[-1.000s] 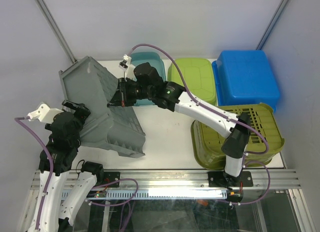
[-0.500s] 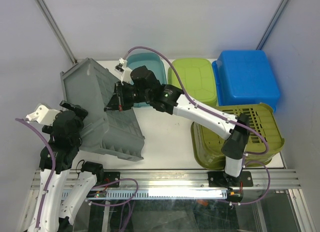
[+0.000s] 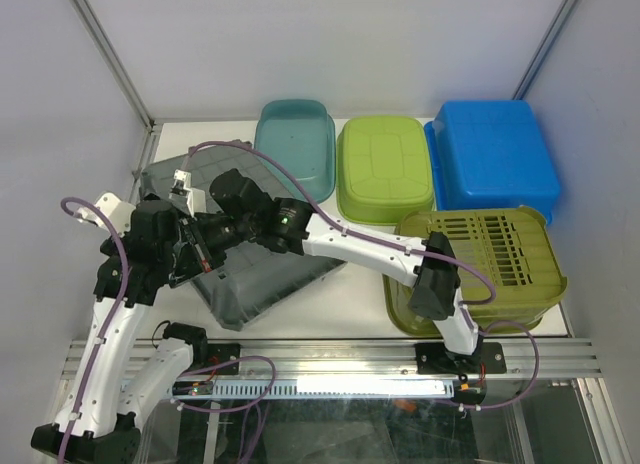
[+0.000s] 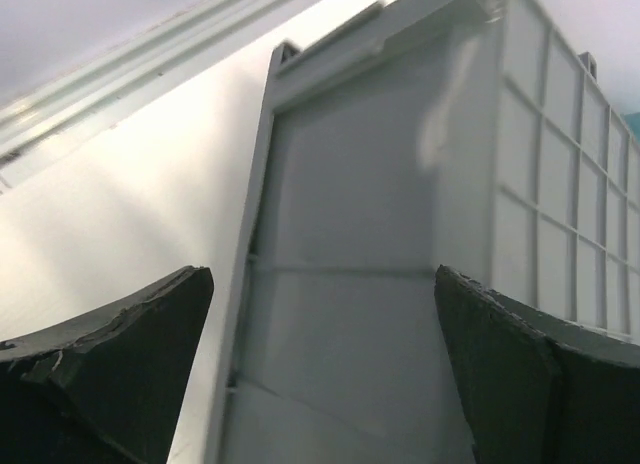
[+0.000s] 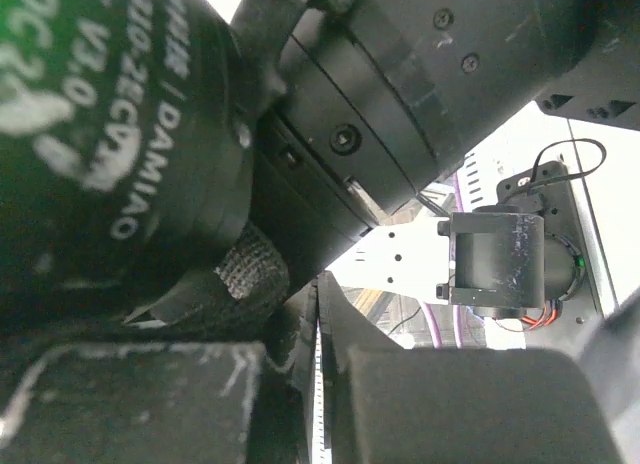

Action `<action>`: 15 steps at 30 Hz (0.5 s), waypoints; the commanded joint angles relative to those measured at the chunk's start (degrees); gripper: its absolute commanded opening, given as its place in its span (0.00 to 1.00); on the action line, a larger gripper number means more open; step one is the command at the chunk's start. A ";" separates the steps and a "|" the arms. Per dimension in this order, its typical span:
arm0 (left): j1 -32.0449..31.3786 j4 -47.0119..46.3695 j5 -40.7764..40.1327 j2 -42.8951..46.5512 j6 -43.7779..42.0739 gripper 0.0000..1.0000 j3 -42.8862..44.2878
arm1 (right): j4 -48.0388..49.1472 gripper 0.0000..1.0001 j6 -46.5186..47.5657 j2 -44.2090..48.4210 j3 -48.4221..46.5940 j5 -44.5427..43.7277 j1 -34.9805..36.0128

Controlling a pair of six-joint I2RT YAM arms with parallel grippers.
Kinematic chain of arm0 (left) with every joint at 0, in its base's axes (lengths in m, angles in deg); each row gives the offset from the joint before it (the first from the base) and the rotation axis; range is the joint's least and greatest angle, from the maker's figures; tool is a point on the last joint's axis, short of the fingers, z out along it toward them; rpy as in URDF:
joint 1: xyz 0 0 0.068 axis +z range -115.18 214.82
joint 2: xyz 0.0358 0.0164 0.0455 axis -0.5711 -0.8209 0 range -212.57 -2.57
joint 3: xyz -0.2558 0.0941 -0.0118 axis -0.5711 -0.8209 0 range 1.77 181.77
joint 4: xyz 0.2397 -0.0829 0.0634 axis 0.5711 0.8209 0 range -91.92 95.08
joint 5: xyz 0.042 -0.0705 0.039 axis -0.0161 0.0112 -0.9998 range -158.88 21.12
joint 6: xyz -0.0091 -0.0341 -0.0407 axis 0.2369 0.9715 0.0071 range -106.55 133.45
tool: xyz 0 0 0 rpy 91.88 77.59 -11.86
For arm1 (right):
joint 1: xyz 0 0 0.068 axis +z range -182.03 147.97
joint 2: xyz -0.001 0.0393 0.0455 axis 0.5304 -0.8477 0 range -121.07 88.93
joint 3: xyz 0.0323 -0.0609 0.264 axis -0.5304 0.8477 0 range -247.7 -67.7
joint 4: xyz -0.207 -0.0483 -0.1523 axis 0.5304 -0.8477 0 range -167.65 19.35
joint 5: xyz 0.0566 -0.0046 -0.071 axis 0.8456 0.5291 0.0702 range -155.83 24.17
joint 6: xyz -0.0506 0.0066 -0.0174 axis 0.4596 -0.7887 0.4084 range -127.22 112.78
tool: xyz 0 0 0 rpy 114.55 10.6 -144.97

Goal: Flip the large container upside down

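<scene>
Fingers spread wide, the left gripper (image 4: 320, 314) faces the ribbed wall of the large grey container (image 3: 272, 276). The right gripper (image 5: 318, 384) crowds against the left arm (image 5: 200, 134), and its fingers are shut. The container lies tipped low on the table (image 3: 350, 304), just nearside of the teal tub (image 3: 295, 144).

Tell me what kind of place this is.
Likely a robot lab test cell: a mounting rail at the table edge, plain walls around it, plastic bins laid out.
</scene>
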 commanded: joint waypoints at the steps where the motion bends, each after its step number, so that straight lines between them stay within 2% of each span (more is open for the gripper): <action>1: -1.31 0.29 0.97 -3.19 -2.81 0.99 2.61 | 11.11 0.00 -1.30 0.62 -7.70 4.85 -0.64; 6: -1.35 0.54 -1.83 -3.42 -7.34 0.99 9.73 | 10.11 0.00 1.59 8.28 -1.08 1.66 -1.93; 8: -1.33 0.54 -1.58 -4.31 -9.64 0.99 13.32 | 7.98 0.11 5.39 13.75 3.82 -2.59 -2.05; 12: -1.32 -0.39 1.46 -6.07 -14.99 0.99 18.17 | 3.05 0.40 11.03 28.10 16.91 -15.41 -2.24; 15: -1.32 -1.63 5.51 -6.86 -19.36 0.99 20.59 | -1.21 0.49 12.68 38.37 27.82 -28.91 -3.26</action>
